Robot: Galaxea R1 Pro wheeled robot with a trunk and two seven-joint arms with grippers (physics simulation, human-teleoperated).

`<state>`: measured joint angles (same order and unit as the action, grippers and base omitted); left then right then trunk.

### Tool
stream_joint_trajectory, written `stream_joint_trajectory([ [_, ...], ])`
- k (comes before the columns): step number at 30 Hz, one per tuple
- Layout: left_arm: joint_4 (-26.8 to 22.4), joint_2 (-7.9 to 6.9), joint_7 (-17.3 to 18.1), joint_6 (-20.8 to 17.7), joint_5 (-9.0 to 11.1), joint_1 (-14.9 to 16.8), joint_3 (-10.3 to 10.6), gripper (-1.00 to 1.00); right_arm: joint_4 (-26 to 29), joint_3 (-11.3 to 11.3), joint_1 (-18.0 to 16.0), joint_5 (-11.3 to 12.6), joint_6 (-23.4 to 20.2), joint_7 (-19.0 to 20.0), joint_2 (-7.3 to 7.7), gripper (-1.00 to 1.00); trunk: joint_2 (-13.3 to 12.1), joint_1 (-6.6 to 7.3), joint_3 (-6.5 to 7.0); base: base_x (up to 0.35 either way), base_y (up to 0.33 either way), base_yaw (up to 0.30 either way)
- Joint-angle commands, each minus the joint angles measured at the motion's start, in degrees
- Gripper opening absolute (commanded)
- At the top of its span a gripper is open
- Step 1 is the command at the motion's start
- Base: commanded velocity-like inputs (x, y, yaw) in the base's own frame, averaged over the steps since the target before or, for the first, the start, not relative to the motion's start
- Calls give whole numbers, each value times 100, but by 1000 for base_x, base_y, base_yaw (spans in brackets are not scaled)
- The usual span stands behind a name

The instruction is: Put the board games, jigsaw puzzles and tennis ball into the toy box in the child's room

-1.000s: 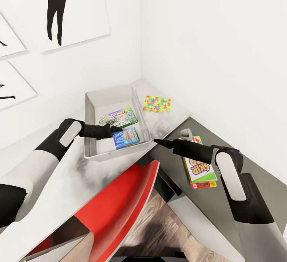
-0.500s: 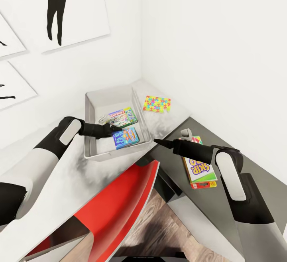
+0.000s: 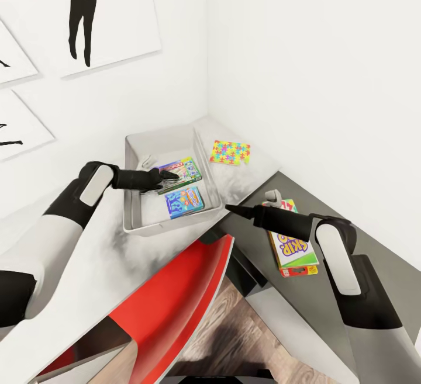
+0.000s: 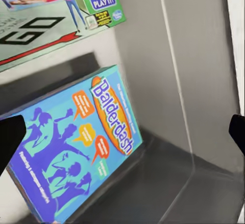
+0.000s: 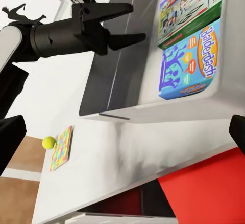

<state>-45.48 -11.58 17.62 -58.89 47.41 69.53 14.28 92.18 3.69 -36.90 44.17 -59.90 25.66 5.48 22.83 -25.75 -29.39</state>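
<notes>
Head view first: the left claw (image 3: 171, 176) is hanging spread apart over the toy box (image 3: 138, 142), gripping nothing, right above the green-edged game (image 3: 182, 170). Blue Balderdash game (image 3: 184, 201) is lying at 6 o'clock from it in the same bin. One jigsaw puzzle (image 3: 230, 152) is sitting on the desk (image 3: 111, 264) at 3 o'clock of the bin, close but apart. The SKIP-BO game (image 3: 290, 251) is lying on the dark cabinet (image 3: 380, 255) under the right arm. The right claw (image 3: 229, 207) is pointing at the bin's near corner; can't tell how its jaws are standing. A red chair (image 3: 175, 296) is tucked under the desk.

Left wrist view: Balderdash is lying flat on the bin floor beside the wall (image 4: 189, 65), dark fingertips (image 4: 10, 137) wide apart.

Right wrist view: the left claw's jaws are gaping above the bin, and the tennis ball (image 5: 48, 142) is touching a second puzzle (image 5: 61, 147).
</notes>
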Motion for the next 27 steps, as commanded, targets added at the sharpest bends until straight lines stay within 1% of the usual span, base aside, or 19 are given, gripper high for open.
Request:
stream_joint_trajectory([
  [1,-110,-4,61,-6,-60,-14,-44,100,1,4,-1,-54,-10,52,1,100,9,-3,-8,0,0,0],
  [4,-219,-6,62,-10,-59,-39,-91,100,1,7,3,-57,-10,52,0,100,9,-3,-8,0,0,0],
  [6,-456,-9,62,-19,-60,-107,-163,100,1,8,7,-60,-10,56,1,100,9,-3,-8,0,0,0],
  [7,-456,-9,62,-19,-60,-107,-163,100,1,8,7,-60,-10,56,1,100,9,-3,-8,0,0,0],
  [8,-581,-11,59,-22,-61,-147,-189,100,1,8,9,-61,-10,57,2,100,9,-3,-8,0,0,0],
  [11,-707,-13,55,-25,-64,-191,-210,100,1,7,10,-64,-10,58,2,100,9,-3,-8,0,0,0],
  [14,-1035,-6,43,-28,-71,-348,-253,100,1,0,16,-71,-10,60,4,100,9,-3,-8,0,0,0],
  [19,-1266,14,39,-27,-58,-480,-279,100,1,-6,20,-77,-10,61,8,100,9,-3,-8,0,0,0],
  [22,-1405,34,39,-26,-30,-545,-309,100,1,-10,22,-80,-10,61,10,100,9,-3,-8,0,0,0],
  [24,-1523,49,36,-26,26,-599,-340,100,1,-14,23,-81,-10,63,12,100,9,-3,-8,0,0,0],
  [27,-1578,55,35,-26,69,-622,-352,100,1,-17,23,-82,-10,65,12,100,9,-3,-8,0,0,0],
])
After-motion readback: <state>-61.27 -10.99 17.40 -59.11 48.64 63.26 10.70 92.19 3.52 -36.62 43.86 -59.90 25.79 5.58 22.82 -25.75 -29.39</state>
